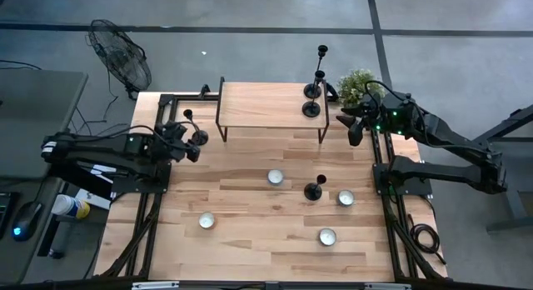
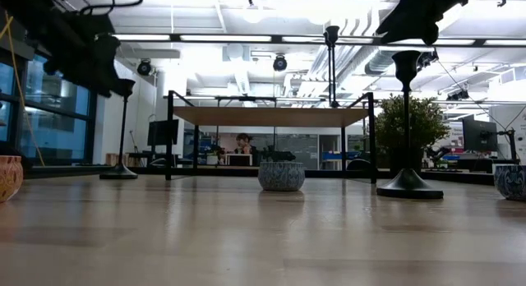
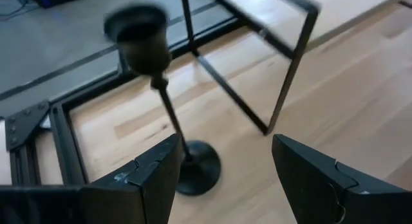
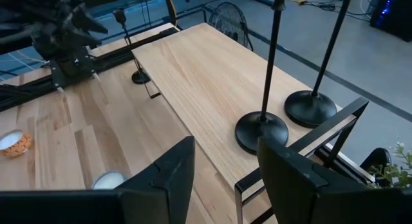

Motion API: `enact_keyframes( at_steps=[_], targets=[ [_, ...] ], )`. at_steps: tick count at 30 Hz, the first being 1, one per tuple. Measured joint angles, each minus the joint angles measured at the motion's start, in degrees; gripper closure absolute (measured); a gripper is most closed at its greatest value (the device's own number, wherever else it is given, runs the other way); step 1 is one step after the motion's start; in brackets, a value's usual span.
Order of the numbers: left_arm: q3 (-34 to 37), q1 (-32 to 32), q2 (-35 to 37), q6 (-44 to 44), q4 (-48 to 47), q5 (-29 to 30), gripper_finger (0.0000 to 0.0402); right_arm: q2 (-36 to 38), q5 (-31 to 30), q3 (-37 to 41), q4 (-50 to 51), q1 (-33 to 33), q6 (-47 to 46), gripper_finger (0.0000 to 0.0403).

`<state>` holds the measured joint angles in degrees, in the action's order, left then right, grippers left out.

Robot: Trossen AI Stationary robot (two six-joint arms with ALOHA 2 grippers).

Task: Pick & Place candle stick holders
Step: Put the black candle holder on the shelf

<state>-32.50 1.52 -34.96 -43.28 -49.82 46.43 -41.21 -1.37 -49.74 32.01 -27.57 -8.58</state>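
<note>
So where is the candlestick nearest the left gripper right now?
In the high view the candlestick stands on the table's left edge, just ahead of the open left gripper, beside the raised shelf's left leg.

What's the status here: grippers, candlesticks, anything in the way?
Left gripper open, empty, facing the candlestick at the left edge. Right gripper open, by the riser shelf. Two candlesticks on the shelf, one mid-table. Shelf leg near the left candlestick.

Two candlesticks [image 1: 312,94] on the shelf [image 1: 258,107] (apparently right end).
</note>
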Motion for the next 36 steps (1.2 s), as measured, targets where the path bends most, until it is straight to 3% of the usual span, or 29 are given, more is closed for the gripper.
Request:
enact_keyframes(
  at_steps=[11, 30, 36],
  targets=[
    [4.0, 0.0, 0.0, -6.5, 0.6, 8.4, 0.0163, 0.0, 0.1, 0.0, 0.0, 0.0, 1.1, 0.0241],
    [4.2, 0.0, -0.3, -4.8, 0.8, 5.9, 0.0162, 0.0, 0.1, 0.0, 0.0, 0.0, 1.6, 0.0242],
    [4.2, 0.0, -0.3, -4.8, 0.9, 6.3, 0.0123, 0.0, 0.1, 0.0, 0.0, 0.0, 1.6, 0.0241]
  ],
)
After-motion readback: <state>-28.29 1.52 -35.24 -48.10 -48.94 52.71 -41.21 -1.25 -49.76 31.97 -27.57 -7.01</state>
